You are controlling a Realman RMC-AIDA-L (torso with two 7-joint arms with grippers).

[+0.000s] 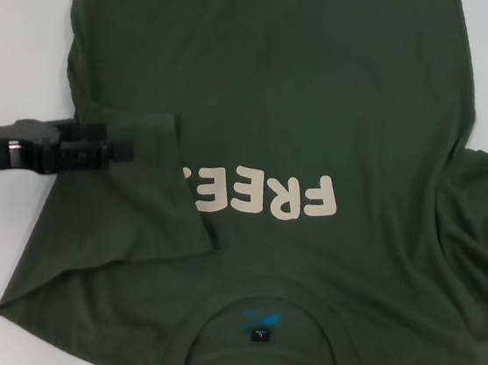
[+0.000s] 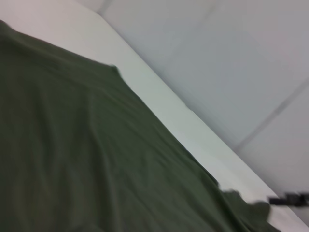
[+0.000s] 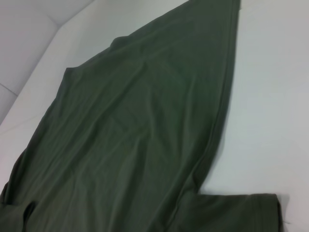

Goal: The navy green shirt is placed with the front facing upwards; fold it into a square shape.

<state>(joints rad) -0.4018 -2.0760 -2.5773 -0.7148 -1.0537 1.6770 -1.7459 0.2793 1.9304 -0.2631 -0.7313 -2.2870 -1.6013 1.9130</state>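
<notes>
1 sleeve folded over shirt (image 1: 325, 86); left tool (image 1: 122, 149) beside.

Navy green shirt (image 1: 307, 93) cut off at head view's top and bottom edges; folded-over left sleeve hides end of lettering (image 1: 265, 194). Left pincer (image 1: 122, 149) jaw state unreadable; neck label (image 1: 259, 334) text too small.

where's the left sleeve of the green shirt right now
In the head view the left sleeve is folded inward over the navy green shirt, covering the end of the FREE! lettering, beside the left gripper.
</notes>
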